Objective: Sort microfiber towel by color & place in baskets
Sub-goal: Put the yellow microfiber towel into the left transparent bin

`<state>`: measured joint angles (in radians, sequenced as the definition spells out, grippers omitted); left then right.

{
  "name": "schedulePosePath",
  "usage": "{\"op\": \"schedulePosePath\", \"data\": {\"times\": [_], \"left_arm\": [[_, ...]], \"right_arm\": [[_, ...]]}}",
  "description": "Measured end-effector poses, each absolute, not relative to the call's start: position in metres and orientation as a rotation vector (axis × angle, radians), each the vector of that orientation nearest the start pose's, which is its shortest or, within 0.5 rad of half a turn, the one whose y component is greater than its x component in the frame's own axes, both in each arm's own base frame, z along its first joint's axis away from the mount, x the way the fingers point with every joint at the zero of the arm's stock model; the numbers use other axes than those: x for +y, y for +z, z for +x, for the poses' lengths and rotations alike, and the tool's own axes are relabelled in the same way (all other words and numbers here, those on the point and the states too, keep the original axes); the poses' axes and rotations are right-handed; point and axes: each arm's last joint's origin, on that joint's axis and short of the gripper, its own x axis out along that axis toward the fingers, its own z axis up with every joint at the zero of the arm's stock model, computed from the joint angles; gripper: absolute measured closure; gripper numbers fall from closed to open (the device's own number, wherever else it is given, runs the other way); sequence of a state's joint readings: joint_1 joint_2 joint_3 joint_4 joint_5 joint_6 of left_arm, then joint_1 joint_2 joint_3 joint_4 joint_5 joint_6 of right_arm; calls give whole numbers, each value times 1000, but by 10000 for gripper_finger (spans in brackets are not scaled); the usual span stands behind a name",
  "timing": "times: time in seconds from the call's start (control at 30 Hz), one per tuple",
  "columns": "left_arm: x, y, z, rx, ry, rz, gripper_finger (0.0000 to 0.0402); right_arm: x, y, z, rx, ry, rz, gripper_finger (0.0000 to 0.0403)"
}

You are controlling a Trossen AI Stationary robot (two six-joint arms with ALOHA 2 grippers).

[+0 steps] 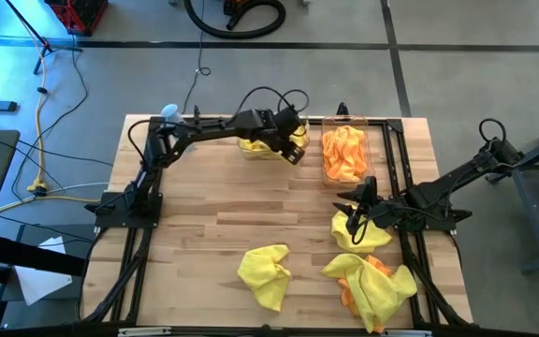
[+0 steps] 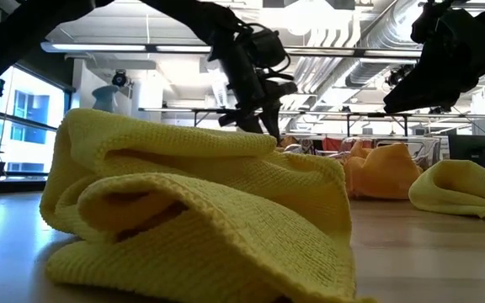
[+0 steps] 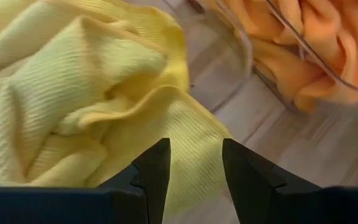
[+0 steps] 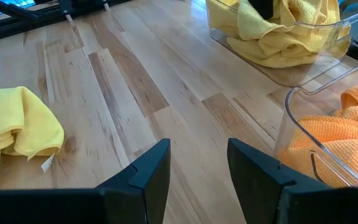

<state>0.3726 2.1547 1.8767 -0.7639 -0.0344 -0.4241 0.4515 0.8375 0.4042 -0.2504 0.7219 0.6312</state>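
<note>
Fingers of the left gripper (image 3: 194, 171) stand parted and empty just above yellow towels (image 1: 262, 147) in the far-left basket (image 4: 328, 46). The right gripper (image 4: 197, 168) is likewise parted, holding nothing, over a loose yellow towel (image 1: 358, 232). The orange-filled basket (image 1: 327, 174) runs lengthwise away from the front edge; orange towels (image 1: 344, 153) seem heaped inside.

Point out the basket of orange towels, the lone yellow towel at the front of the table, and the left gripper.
basket of orange towels (image 1: 367, 150), high view, its clear right wall.
lone yellow towel (image 1: 265, 273), high view, middle of the rumpled cloth.
left gripper (image 3: 195, 163), left wrist view, midway between its open fingertips.
</note>
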Motion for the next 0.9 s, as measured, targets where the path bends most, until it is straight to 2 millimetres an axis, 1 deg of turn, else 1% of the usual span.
{"op": "schedulePosePath", "data": {"times": [0.17, 0.33, 0.77, 0.9], "left_arm": [[162, 227, 438, 981, 539, -485, 267], [162, 227, 438, 983, 545, -479, 274], [161, 226, 436, 1001, 552, -465, 339], [160, 219, 438, 1026, 552, -463, 352]], "right_arm": [[53, 195, 152, 460, -423, 231, 247], [53, 195, 153, 460, -423, 231, 247], [53, 195, 153, 460, -423, 231, 247], [53, 195, 153, 460, -423, 232, 247]]}}
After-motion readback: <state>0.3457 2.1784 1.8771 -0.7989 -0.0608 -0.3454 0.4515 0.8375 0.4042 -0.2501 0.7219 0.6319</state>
